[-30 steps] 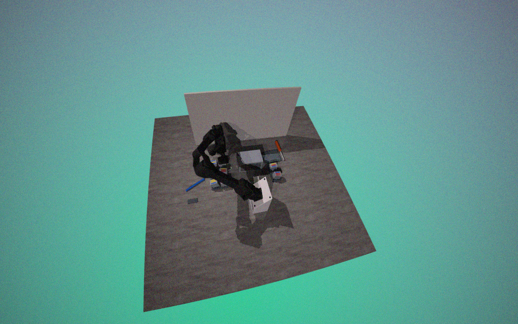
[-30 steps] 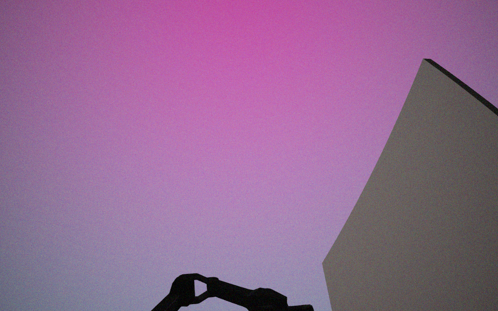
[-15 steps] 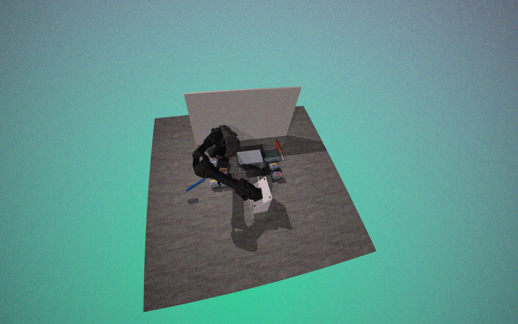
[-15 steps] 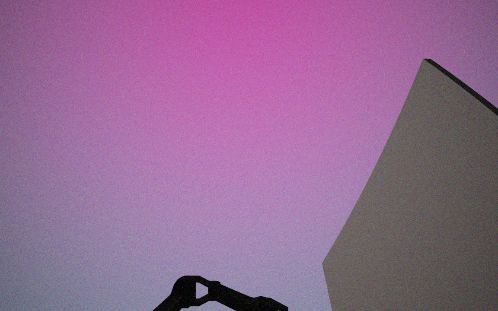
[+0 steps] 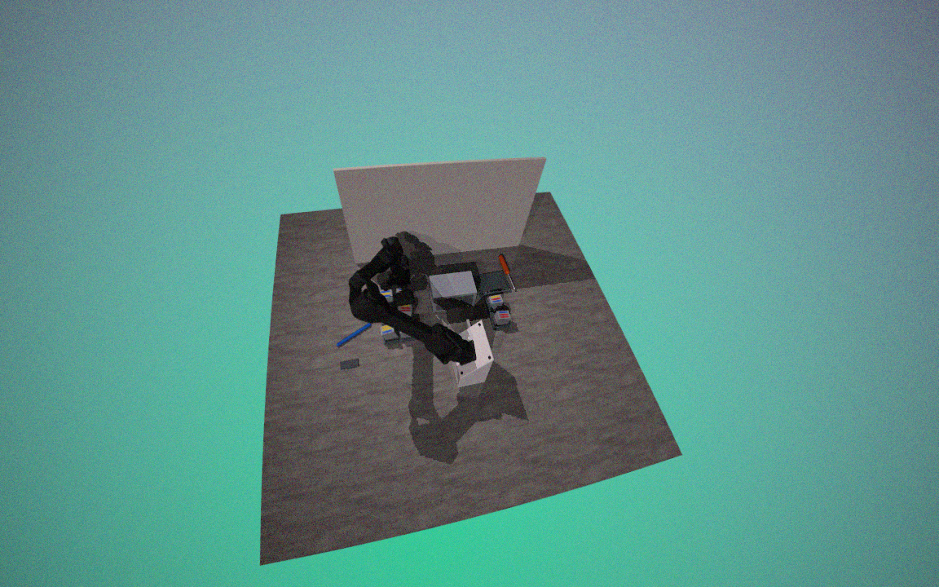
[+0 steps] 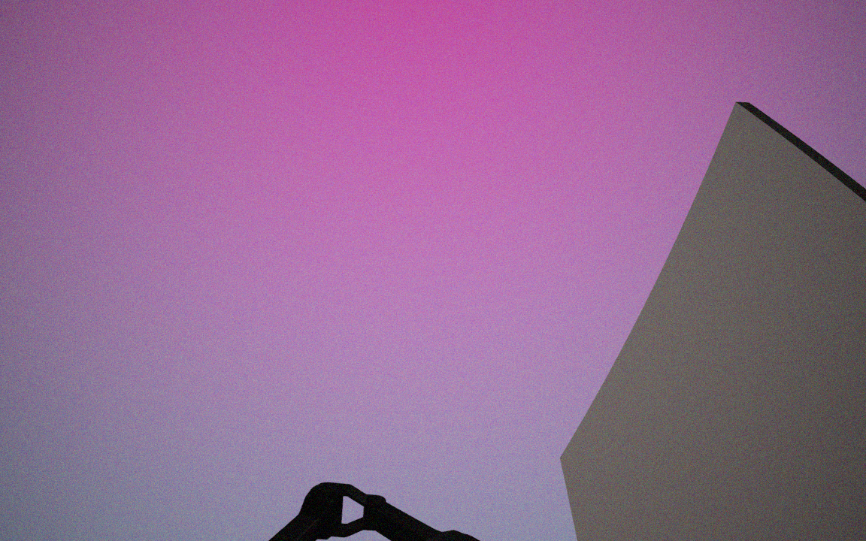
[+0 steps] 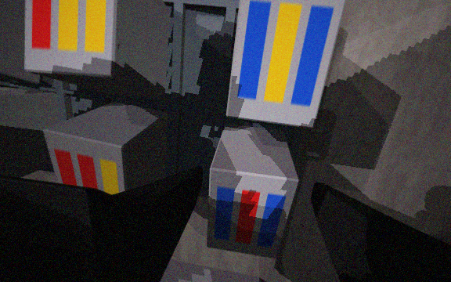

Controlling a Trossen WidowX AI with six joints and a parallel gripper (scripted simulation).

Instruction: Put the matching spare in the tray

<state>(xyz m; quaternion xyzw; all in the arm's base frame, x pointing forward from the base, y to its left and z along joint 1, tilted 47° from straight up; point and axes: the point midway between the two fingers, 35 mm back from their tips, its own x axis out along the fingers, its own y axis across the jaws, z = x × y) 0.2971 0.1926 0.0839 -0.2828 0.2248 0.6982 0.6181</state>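
Note:
My gripper [image 7: 256, 182] is open in the wrist view. Its dark fingers flank a grey spare with blue-red-blue bars [image 7: 247, 219]; I see no contact. Behind stands the blue-yellow-blue spare [image 7: 286, 52]. Left are the red-yellow-yellow spare [image 7: 69, 59] and the red-red-yellow spare [image 7: 84, 160]. Their grey rack [image 7: 177, 47] shows between them. In the top view the fingers are too dark to tell. A pale grey box [image 5: 452, 282], apparently the mounted unit, stands mid-table; its back code is not readable. The dark tray [image 5: 495, 282] lies to its right.
Two more striped blocks [image 5: 495, 300] [image 5: 502, 315] stand below the tray. An orange-handled tool [image 5: 504, 264] lies beside it. A blue rod [image 5: 354, 335] and a small dark plate [image 5: 349, 363] lie left. A tall panel [image 5: 440, 208] [image 6: 752, 336] stands behind. A white plate [image 5: 483, 342] is at the arm's right end.

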